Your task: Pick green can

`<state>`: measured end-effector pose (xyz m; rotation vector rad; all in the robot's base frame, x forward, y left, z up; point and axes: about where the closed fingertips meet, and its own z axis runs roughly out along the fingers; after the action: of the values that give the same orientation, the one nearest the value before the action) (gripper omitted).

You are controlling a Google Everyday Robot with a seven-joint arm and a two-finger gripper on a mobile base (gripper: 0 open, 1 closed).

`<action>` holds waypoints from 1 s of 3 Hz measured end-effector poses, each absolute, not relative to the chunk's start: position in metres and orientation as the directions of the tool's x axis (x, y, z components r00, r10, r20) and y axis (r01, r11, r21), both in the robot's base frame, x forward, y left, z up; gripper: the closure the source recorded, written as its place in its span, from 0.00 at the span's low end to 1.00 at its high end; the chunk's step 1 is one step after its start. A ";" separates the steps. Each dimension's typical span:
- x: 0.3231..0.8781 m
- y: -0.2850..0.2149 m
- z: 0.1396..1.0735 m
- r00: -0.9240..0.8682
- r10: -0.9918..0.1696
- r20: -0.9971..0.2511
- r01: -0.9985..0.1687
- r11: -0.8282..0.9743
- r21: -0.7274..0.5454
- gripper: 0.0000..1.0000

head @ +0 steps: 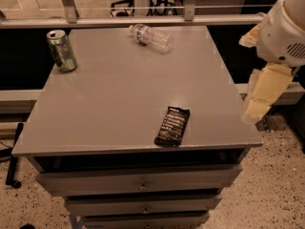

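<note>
The green can (62,50) stands upright at the far left corner of the grey table (119,94). It has a green body, pale markings and a silver top. My gripper (263,93) hangs off the table's right edge, a cream-coloured part below the white arm housing (286,30). It is far from the can, across the whole width of the tabletop, and holds nothing that I can see.
A clear plastic water bottle (151,36) lies on its side at the far middle. A dark snack bar wrapper (172,126) lies near the front right. Drawers (140,182) sit under the tabletop. A railing (143,20) runs behind the table.
</note>
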<state>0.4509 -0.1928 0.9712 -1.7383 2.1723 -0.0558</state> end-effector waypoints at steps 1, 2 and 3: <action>0.470 -0.170 0.967 -0.149 -0.937 -0.316 -0.941 0.233 -0.246 0.00; 0.494 -0.135 0.958 -0.109 -0.903 -0.416 -0.947 0.222 -0.234 0.00; 0.522 -0.083 0.956 -0.061 -0.839 -0.541 -0.952 0.212 -0.222 0.00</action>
<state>0.5217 -0.0828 0.9560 -1.6528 1.9238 0.2579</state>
